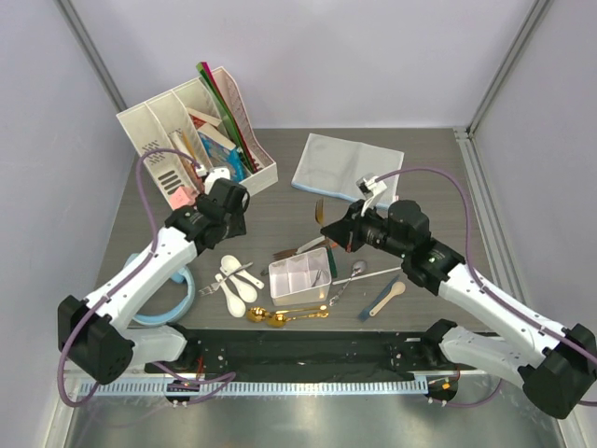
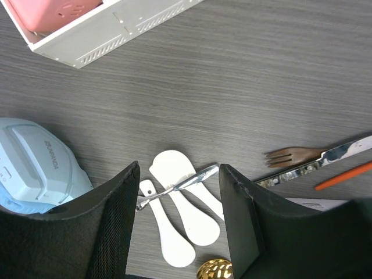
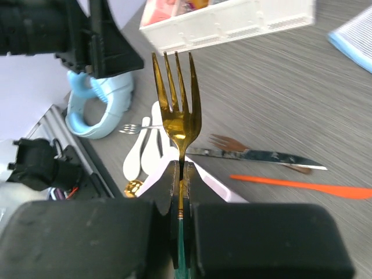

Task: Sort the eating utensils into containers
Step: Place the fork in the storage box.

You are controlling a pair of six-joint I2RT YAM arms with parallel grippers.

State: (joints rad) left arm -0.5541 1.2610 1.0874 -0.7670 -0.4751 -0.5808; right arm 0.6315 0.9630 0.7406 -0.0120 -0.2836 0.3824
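Currently we find the gold fork (image 3: 177, 110) clamped by its handle in the right gripper (image 3: 180, 174), tines up, off the table near the divided box (image 1: 276, 280). We advise lowering it level into one compartment. The left gripper (image 2: 179, 174) hangs wide over the white spoons (image 2: 174, 215).

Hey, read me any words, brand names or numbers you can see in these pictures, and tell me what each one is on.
Light blue gadget: one short brand word on its top, sideways and too small to read for sure.
Books in the white rack: cover print too blurred to read.
No other text can be made out.
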